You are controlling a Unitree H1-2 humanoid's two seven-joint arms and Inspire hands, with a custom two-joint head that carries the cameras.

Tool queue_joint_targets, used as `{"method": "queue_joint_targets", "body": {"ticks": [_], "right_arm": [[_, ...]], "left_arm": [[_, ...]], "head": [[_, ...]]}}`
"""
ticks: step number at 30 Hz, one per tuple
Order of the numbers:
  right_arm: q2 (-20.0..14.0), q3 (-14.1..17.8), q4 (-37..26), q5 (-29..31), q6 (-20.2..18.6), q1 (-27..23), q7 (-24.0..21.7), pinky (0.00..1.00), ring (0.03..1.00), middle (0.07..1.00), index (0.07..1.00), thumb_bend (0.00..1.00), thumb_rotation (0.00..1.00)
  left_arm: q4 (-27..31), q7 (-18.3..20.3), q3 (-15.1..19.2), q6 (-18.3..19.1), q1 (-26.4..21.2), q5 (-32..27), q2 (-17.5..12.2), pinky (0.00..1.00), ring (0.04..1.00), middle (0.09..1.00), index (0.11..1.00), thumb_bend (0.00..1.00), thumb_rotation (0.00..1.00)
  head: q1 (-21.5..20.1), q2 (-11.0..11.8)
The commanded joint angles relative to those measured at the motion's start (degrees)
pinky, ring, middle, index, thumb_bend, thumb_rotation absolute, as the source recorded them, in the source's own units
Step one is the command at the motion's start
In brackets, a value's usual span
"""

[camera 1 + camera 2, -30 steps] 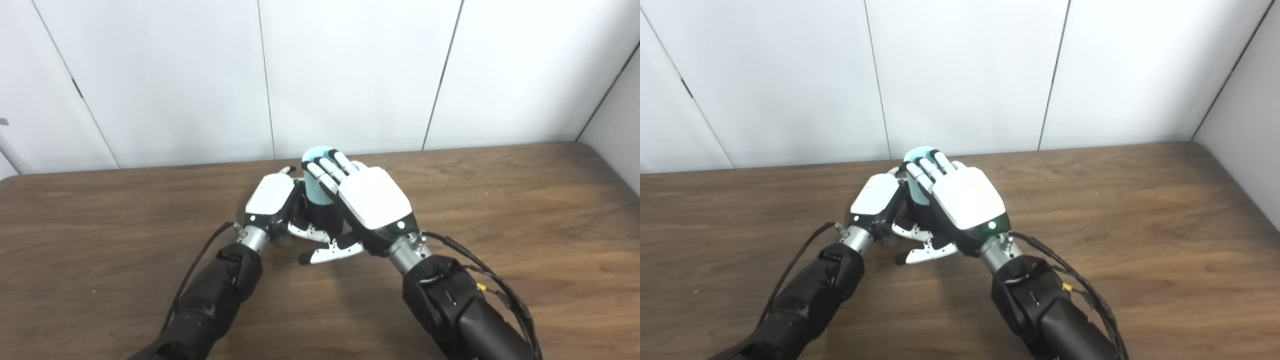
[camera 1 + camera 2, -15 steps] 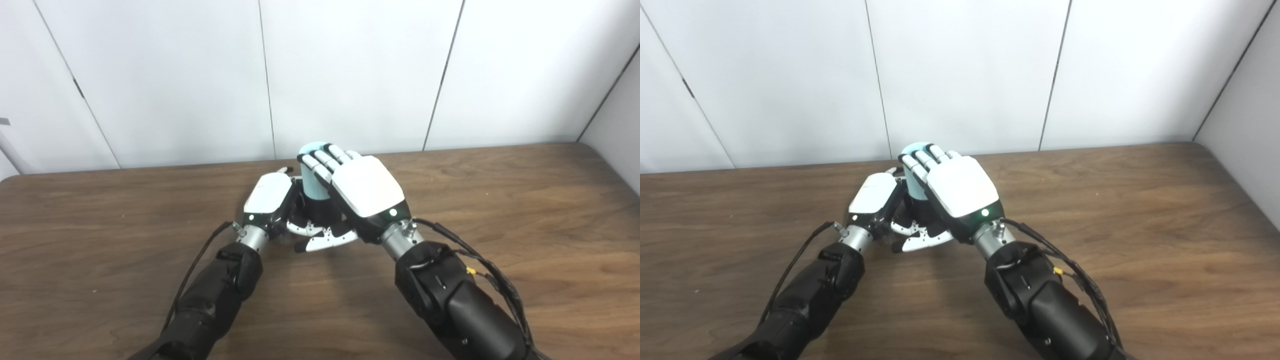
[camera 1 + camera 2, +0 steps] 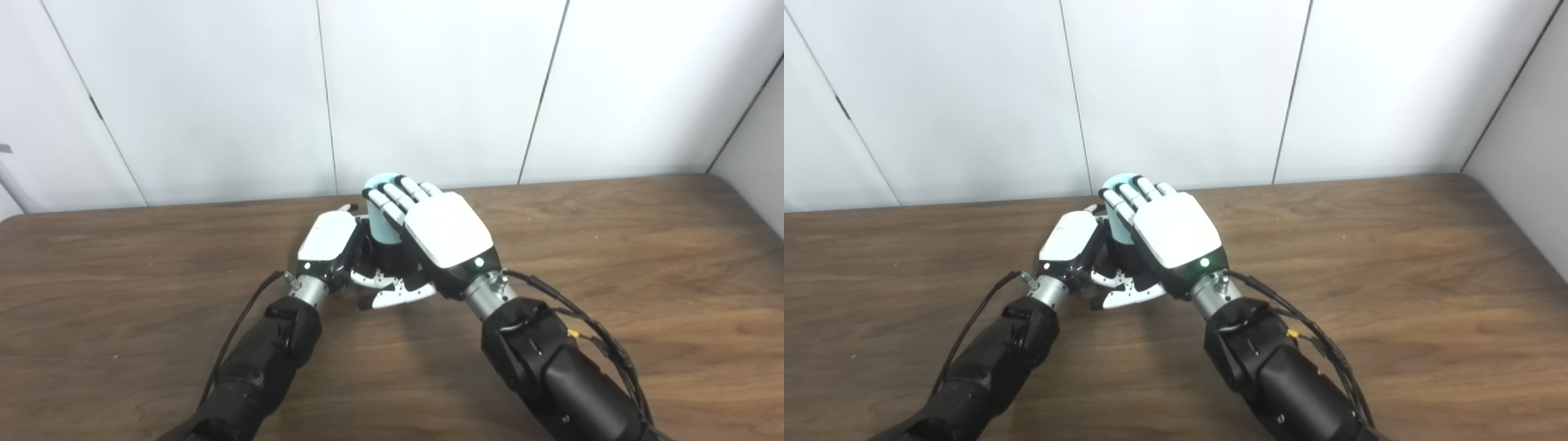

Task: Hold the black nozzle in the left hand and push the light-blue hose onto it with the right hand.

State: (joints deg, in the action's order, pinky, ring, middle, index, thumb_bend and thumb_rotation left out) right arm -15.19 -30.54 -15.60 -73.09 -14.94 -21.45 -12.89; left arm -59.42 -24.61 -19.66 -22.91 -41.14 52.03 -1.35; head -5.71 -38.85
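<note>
The light-blue hose (image 3: 380, 215) stands upright on the black nozzle (image 3: 386, 255) at the table's middle, near the back. My left hand (image 3: 328, 238) is wrapped around the nozzle's left side, low at the table. My right hand (image 3: 446, 232) lies over the hose from the right, fingers (image 3: 392, 202) curled across its top and front, thumb (image 3: 396, 296) stretched out below. Most of the nozzle is hidden between the two hands. The same scene shows in the right eye view, with the hose (image 3: 1118, 219) between both hands.
The brown wooden table (image 3: 612, 257) stretches to both sides. A white panelled wall (image 3: 429, 92) stands right behind the table's back edge, close to the hose. Cables run along both forearms.
My right hand has shifted a little to the left and closer onto the hose; the hose top has moved slightly left with it. My left hand has stayed put.
</note>
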Motion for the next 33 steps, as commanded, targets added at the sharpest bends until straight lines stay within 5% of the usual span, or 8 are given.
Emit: {"method": "queue_joint_targets", "body": {"ticks": [1,33], "right_arm": [[-1.78,-7.87,13.51,6.12,2.38,9.83,-19.80,0.89,0.914,0.941,0.908,0.89,0.85],[-1.85,-10.18,14.38,5.23,2.71,12.74,-19.56,0.88,0.898,0.926,0.898,0.85,0.85]], "left_arm": [[-12.21,-1.04,-3.28,3.04,23.45,-3.19,7.07,0.90,0.465,0.460,0.517,0.50,0.00],[-13.43,-0.98,-2.97,2.74,22.65,-3.48,6.88,0.92,0.467,0.469,0.504,0.50,0.00]], "head": [[-0.04,0.00],[-0.30,0.34]]}}
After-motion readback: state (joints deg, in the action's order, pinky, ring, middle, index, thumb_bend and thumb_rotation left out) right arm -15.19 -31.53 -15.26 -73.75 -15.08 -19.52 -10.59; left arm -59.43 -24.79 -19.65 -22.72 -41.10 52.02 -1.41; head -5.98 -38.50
